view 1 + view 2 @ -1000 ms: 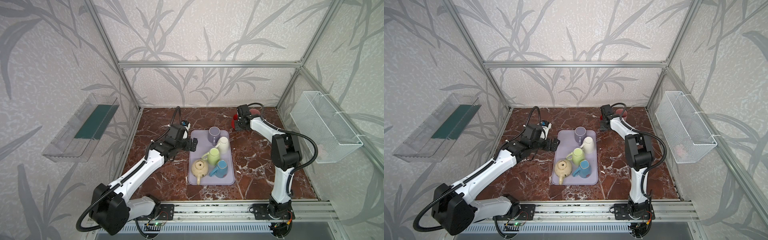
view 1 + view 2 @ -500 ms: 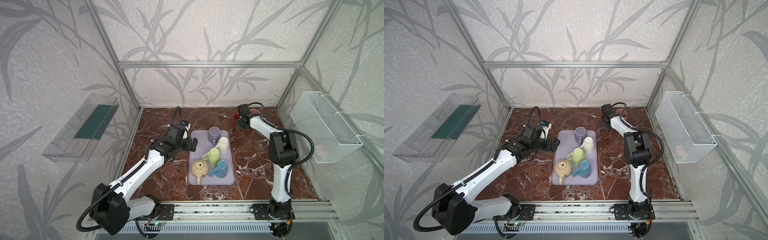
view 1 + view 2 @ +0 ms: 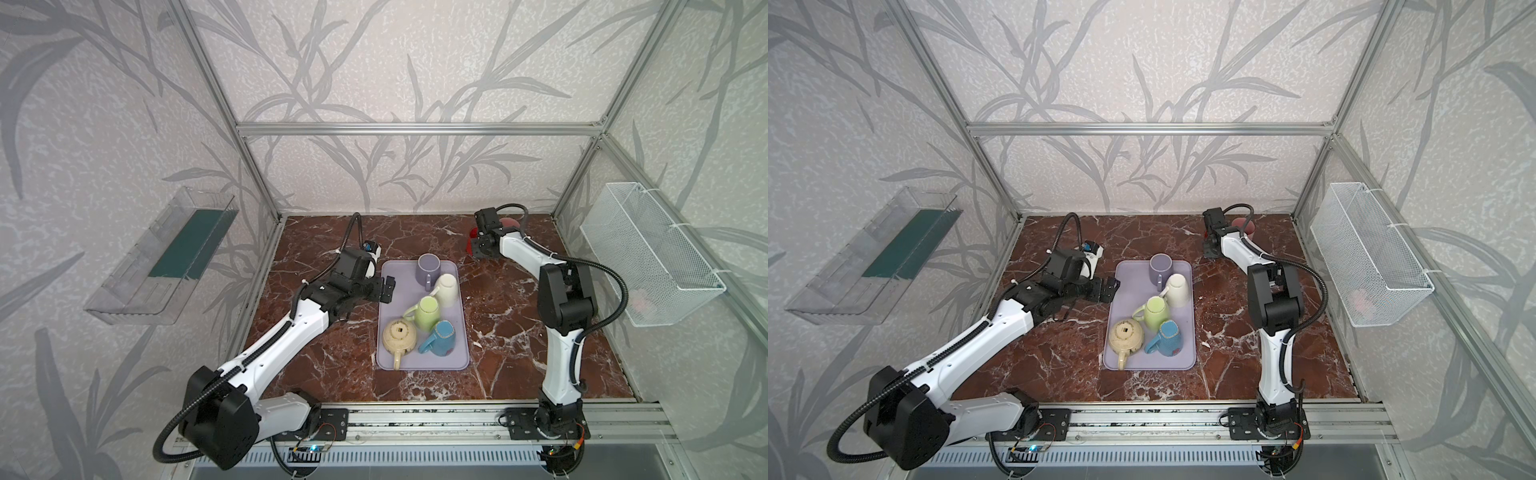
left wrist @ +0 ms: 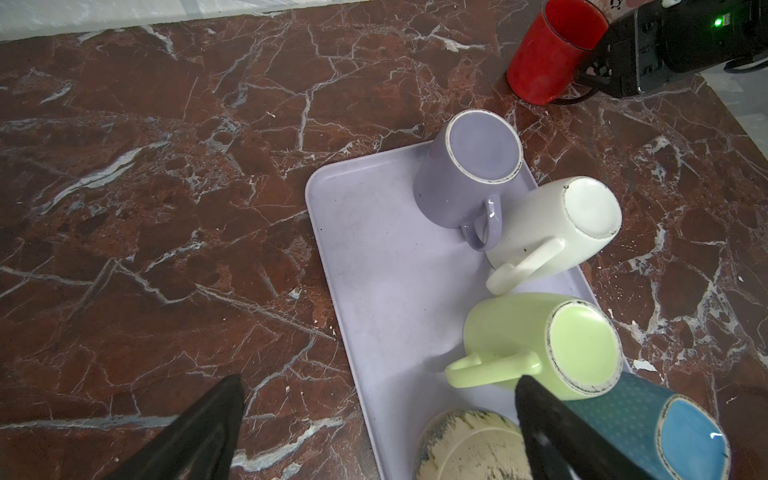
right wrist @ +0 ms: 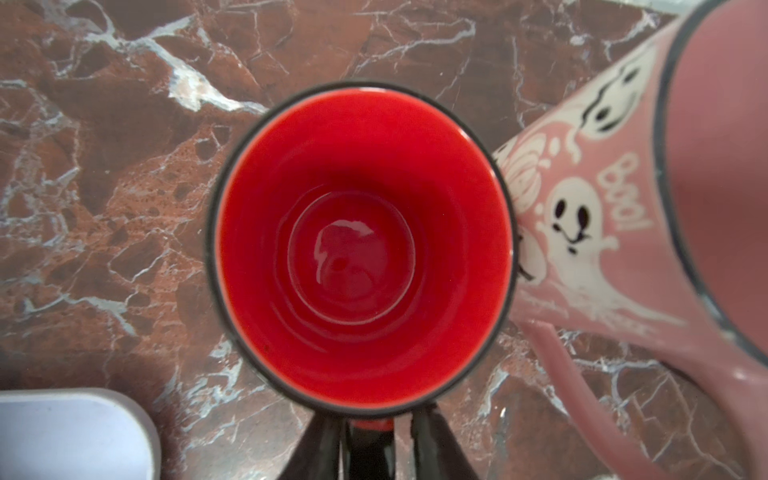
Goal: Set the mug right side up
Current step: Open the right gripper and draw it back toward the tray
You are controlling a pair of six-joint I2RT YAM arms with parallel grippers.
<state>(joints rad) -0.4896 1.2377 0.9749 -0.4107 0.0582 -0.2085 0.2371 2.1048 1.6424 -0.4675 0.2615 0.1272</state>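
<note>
Right arm's elbow has shifted slightly; right gripper [image 5: 374, 422] straddles the handle of the upright red mug [image 5: 357, 249], grip unclear; left gripper [image 4: 378, 380] gapes. Likely next: let go, lift clear.

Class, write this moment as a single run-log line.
red mug: upright on table | right end effector: astride its handle, grip unclear | left end effector: open, at tray edge

Pale walls [image 3: 374, 62] papered with grey leaf sprays stand left, far and right, framed by silver aluminium bars [image 3: 415, 129]. The tabletop [image 3: 511, 340] is red-brown marble with white veins. A clear plastic bin [image 3: 137, 291] hangs on the left wall and a white wire-mesh basket [image 3: 648, 257] on the right.
</note>
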